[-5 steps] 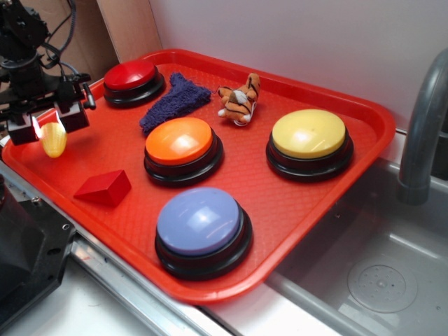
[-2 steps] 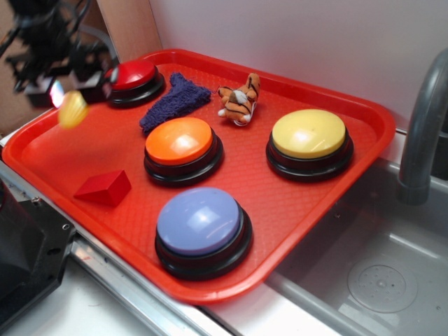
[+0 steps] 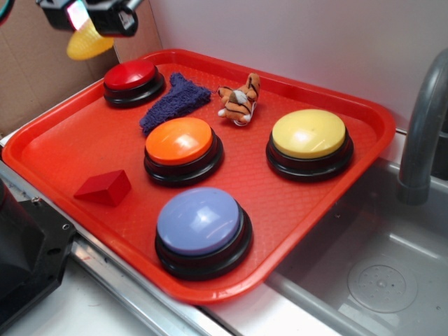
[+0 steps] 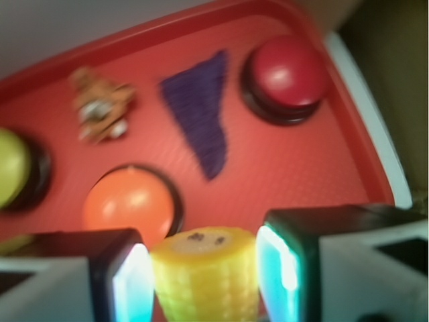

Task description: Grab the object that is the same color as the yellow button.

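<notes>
Near the wrist camera, the tool (image 4: 204, 275) pinches the corn toy (image 4: 206, 276) between its pads, high above the tray (image 3: 63, 150); farther off sits the yellow button (image 3: 309, 133); a loosened pinch could drop it

A plain white wall (image 3: 301, 42) rises behind the red tray's far edge, evenly lit and unmarked. At the far left corner a brown cardboard panel (image 3: 28, 84) leans against it. The tray rests on a pale counter (image 3: 98, 308), with a metal strip (image 3: 133, 283) running along the counter's near edge. To the right lies a grey sink basin (image 3: 371, 273) with a round drain, and a curved grey faucet (image 3: 423, 133) stands at the right edge. Soft light glares off glossy surfaces.
</notes>
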Controlling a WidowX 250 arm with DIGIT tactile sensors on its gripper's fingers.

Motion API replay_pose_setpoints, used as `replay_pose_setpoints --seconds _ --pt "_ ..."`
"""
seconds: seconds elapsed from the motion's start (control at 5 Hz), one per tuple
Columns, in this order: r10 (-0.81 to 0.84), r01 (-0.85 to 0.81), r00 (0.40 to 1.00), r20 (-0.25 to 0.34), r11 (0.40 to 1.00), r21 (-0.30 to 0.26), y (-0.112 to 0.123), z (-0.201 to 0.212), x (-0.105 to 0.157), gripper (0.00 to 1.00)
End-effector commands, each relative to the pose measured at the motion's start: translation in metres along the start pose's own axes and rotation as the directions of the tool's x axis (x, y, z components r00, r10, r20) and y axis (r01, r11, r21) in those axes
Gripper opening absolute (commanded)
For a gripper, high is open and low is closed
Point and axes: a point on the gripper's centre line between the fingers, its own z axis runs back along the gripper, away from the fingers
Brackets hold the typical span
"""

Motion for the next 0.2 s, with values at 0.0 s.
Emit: replay_pose_setpoints --seconds 0.0 --pt "-0.283 0.284 0.956 0.071 0.959 -0.005 0.0036 0.0521 -0.0247 0.00"
